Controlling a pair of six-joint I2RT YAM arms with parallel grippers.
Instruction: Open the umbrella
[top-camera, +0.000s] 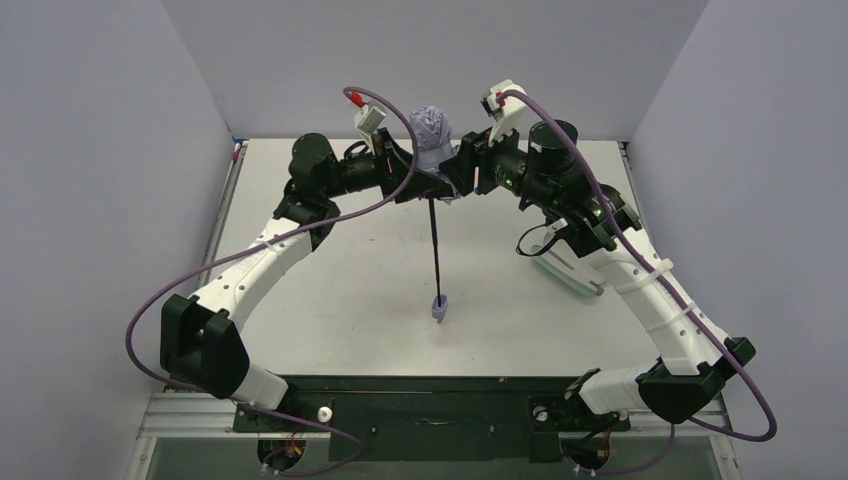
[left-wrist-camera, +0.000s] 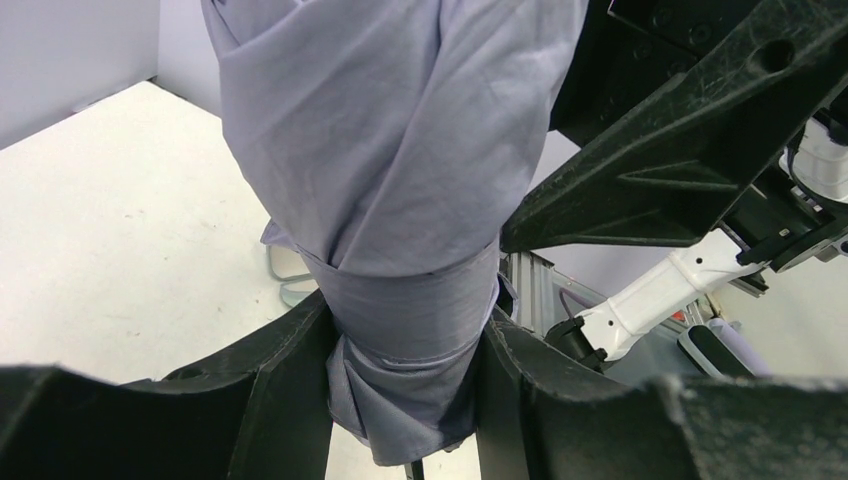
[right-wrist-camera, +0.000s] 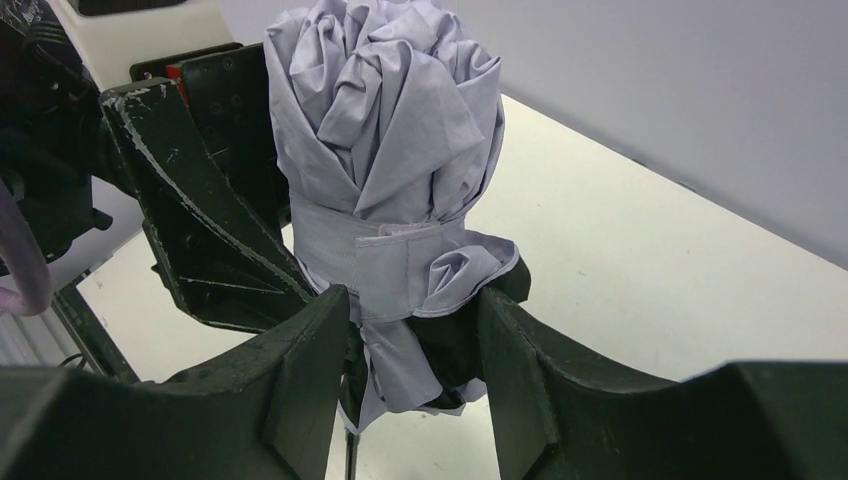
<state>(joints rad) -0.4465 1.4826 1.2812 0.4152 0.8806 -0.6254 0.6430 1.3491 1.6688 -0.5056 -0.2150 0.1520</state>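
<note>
The umbrella (top-camera: 432, 138) is held upright above the table, its pale lilac-grey canopy folded and bound by a strap. Its thin black shaft (top-camera: 436, 245) is extended down to the small lilac handle (top-camera: 440, 306), which is at the table surface. My left gripper (top-camera: 425, 180) is shut on the lower canopy from the left; the fabric (left-wrist-camera: 405, 330) is squeezed between its fingers. My right gripper (top-camera: 455, 172) is closing on the same bundle (right-wrist-camera: 400, 250) from the right, just below the strap, with black lining showing between its fingers.
A mint-green oval case (top-camera: 565, 270) lies on the white table (top-camera: 330, 300) under the right arm. Grey walls enclose the table on three sides. The arm bases and a metal rail sit at the near edge.
</note>
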